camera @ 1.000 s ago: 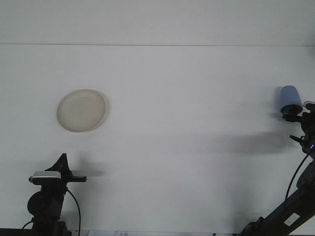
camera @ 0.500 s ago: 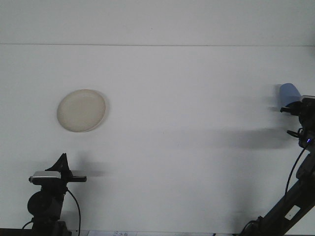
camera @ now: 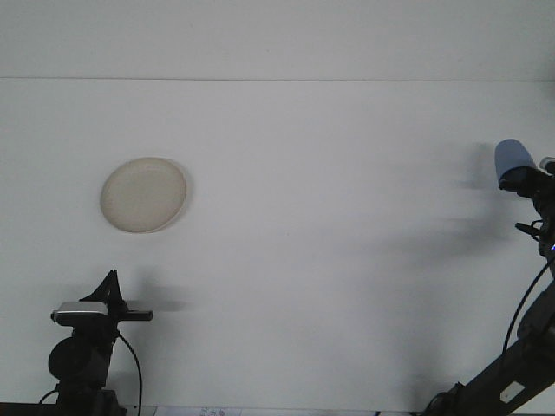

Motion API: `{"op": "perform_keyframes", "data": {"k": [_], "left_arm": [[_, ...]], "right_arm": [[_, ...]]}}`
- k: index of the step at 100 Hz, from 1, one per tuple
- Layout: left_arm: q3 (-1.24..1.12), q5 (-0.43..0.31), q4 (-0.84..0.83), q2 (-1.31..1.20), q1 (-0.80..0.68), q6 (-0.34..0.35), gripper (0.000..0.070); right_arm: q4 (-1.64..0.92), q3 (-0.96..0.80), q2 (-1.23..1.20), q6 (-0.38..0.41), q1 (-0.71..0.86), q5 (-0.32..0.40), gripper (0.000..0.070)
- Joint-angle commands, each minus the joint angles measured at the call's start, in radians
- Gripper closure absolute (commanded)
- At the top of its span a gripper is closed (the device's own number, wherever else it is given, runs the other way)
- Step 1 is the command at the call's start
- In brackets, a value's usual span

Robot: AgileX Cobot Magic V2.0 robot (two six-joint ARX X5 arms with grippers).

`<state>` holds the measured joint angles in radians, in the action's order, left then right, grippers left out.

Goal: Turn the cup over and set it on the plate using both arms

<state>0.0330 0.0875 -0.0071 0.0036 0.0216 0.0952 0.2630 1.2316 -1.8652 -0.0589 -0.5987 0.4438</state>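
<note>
Currently blue cup (camera: 513, 162) held tilted in right end effector (camera: 531, 179) at far right; plate (camera: 143, 194) well apart on table (camera: 329, 225); left end effector (camera: 111, 295) state not discernible

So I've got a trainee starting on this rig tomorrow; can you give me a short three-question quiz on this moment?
1. True or false: the blue cup already sits on the plate.
2. Which arm has the cup at its pincer? A) left B) right C) neither
3. Fill in: the plate lies on the ____ side of the table, near the left pincer.

Key:
1. False; the cup is at the far right, up at the right pincer, and the plate is bare.
2. B
3. Left
</note>
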Motion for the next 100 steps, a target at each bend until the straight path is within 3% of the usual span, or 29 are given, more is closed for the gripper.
{"op": "perform_keyframes", "data": {"k": [1,23,39,50,63,75,85,100], "left_arm": [[-0.019,0.001,0.011,-0.001,-0.003,0.005,0.0685],[-0.019,0.001,0.011,-0.001,-0.003,0.005,0.0685],[-0.019,0.001,0.011,-0.001,-0.003,0.005,0.0685],[-0.019,0.001,0.011,-0.001,-0.003,0.005,0.0685],[-0.019,0.001,0.011,-0.001,-0.003,0.005,0.0685],[-0.019,0.001,0.011,-0.001,-0.003,0.005,0.0685],[-0.019,0.001,0.011,-0.001,-0.003,0.005,0.0685],[-0.019,0.001,0.011,-0.001,-0.003,0.005,0.0685]], "right_arm": [[-0.088,0.021,0.069,0.018,0.019,-0.007,0.0697],[-0.43,0.021,0.363,0.163,0.155,-0.163,0.0697],[-0.719,0.022,0.563,0.158,0.33,-0.237,0.0697],[-0.948,0.05,0.644,0.132,0.49,-0.238,0.0697],[-1.233,0.127,0.643,0.102,0.722,-0.264,0.0697],[-1.423,0.183,0.59,0.093,0.924,-0.366,0.0697],[-1.486,0.195,0.529,0.098,1.071,-0.412,0.0697],[-1.513,0.195,0.417,0.109,1.228,-0.418,0.0697]]}}
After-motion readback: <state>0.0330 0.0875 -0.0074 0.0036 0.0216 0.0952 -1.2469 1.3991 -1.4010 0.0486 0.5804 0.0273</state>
